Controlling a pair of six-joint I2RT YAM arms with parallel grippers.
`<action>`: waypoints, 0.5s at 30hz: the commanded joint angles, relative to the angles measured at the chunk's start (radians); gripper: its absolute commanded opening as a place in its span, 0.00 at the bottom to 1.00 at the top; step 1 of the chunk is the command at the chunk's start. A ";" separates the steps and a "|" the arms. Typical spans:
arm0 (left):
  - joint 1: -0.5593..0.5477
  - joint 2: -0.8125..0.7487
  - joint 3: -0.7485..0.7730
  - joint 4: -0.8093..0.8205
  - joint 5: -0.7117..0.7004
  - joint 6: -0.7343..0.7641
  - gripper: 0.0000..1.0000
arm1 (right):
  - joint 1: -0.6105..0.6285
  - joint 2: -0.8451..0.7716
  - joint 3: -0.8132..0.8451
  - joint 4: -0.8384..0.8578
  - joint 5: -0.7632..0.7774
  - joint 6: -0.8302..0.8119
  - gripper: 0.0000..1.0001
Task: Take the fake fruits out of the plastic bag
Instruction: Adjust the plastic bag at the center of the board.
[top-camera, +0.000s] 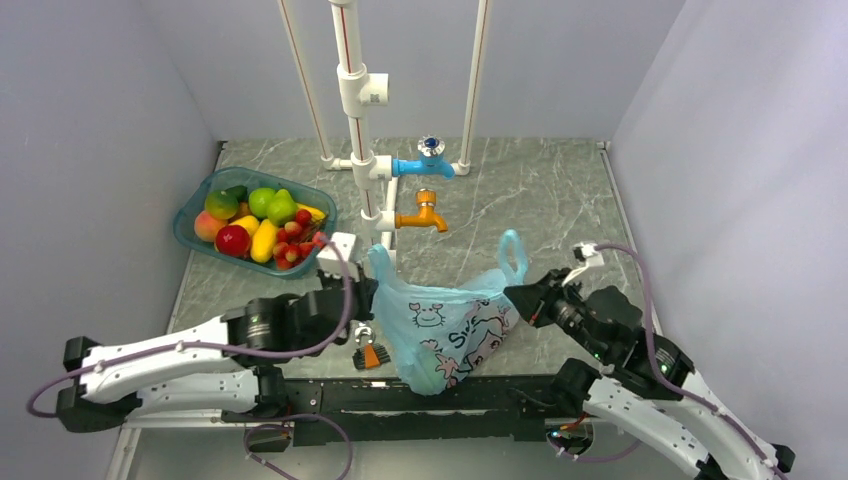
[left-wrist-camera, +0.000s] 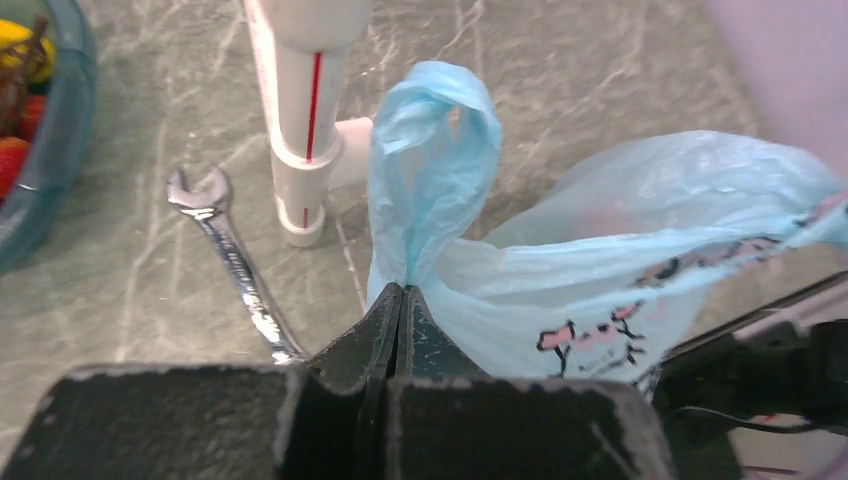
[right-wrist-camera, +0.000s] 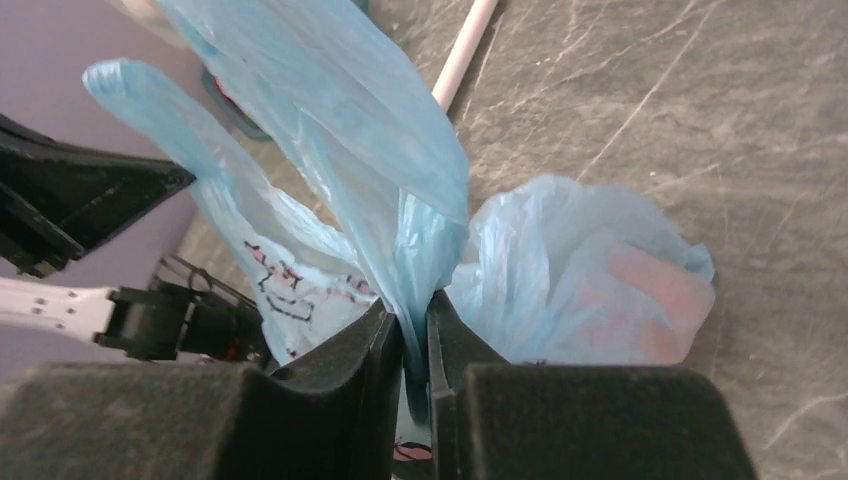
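The light-blue plastic bag (top-camera: 445, 330) hangs stretched between my two grippers, its bottom sagging toward the table's near edge. My left gripper (top-camera: 372, 290) is shut on the bag's left handle loop (left-wrist-camera: 430, 150); the jaws (left-wrist-camera: 402, 290) are pressed together on the plastic. My right gripper (top-camera: 515, 297) is shut on the bag's right edge below the other handle (top-camera: 512, 252); bunched plastic (right-wrist-camera: 400, 200) sits between its jaws (right-wrist-camera: 410, 305). An orange-pink rounded shape (right-wrist-camera: 650, 290) shows through the plastic in the right wrist view. The other fake fruits are hidden inside the bag.
A teal basket (top-camera: 190, 212) with a banana, pear, strawberries and other fruit stands back left. A white pipe frame (top-camera: 360, 130) with a blue tap (top-camera: 425, 165) and an orange tap (top-camera: 422, 215) stands behind the bag. A steel wrench (left-wrist-camera: 235, 265) lies by the pipe foot (left-wrist-camera: 300, 225).
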 joint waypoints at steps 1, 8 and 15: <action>-0.005 -0.219 -0.237 0.390 0.035 0.016 0.00 | -0.001 -0.129 -0.034 -0.071 0.057 0.198 0.20; -0.003 -0.497 -0.562 0.827 0.159 0.065 0.00 | -0.001 -0.190 -0.015 -0.159 -0.052 0.232 0.48; -0.003 -0.390 -0.424 0.697 0.201 0.058 0.00 | -0.001 0.104 0.249 -0.333 -0.059 -0.010 0.99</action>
